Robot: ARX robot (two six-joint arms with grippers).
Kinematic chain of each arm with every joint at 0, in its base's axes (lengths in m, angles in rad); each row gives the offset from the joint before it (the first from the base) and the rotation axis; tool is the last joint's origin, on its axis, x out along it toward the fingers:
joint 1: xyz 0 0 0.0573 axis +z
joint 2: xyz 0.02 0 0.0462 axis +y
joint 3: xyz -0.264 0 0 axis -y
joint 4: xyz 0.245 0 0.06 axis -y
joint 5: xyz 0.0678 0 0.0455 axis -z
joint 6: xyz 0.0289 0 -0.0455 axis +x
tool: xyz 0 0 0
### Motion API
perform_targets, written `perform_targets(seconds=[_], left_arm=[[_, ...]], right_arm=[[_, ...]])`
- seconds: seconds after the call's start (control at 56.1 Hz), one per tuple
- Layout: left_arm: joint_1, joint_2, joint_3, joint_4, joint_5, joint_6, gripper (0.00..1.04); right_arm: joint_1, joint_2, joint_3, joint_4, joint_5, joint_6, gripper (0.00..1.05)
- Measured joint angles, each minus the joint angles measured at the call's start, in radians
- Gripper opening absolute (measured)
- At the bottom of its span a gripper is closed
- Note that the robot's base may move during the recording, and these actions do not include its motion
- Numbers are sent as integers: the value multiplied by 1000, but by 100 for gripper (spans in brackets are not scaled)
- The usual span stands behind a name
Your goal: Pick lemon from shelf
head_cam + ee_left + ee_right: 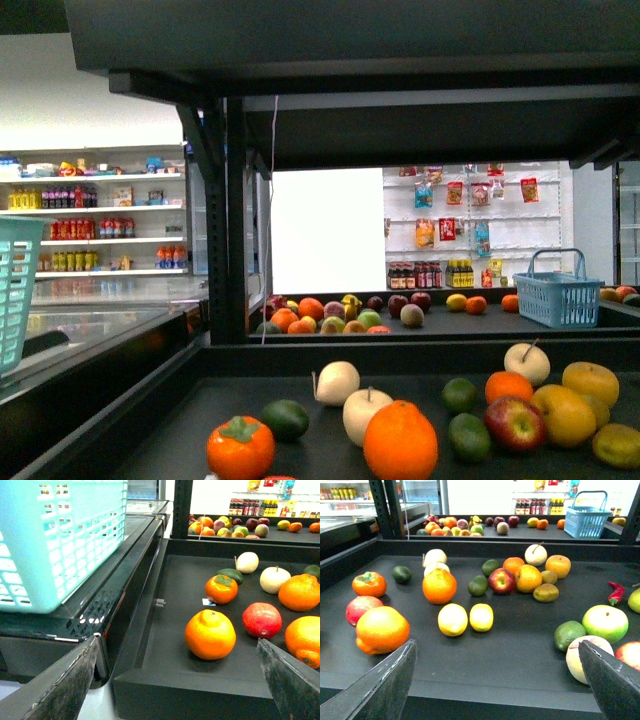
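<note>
Nothing is picked yet. Left gripper (pixel 176 641) and right gripper (pixel 497 642) both stand wide open and empty. The lemon (pixel 481 617) lies on the shelf (pixel 520 650), just beside a rounder yellow fruit (pixel 452 619), ahead of my right gripper. Only the right wrist view shows it; I can't find it in the front or left wrist views.

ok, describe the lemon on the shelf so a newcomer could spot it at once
On the black shelf's wide near tray, just in front of the big orange and red apple, the lemon lies beside a rounder yellow fruit. It is the brighter, oblong one, on the apple's side.
</note>
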Motion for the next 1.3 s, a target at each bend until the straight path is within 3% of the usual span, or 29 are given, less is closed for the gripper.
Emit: perform_targets(seconds=[0.749,0.838,0.999,1.124,1.302], left_arm=[[3,8,3,-12,14,-19,97],[80,157,64,-92,172,-272,97],[307,532,193,218,390,-768,97],[391,877,372,433,393,-1113,97],[422,1236,657,515,393,-1403,97]], right_arm=[[0,0,0,0,0,0,97],[0,0,0,0,0,0,97],[0,0,0,0,0,0,97],[0,0,0,0,0,0,97],[0,0,0,0,0,0,97]])
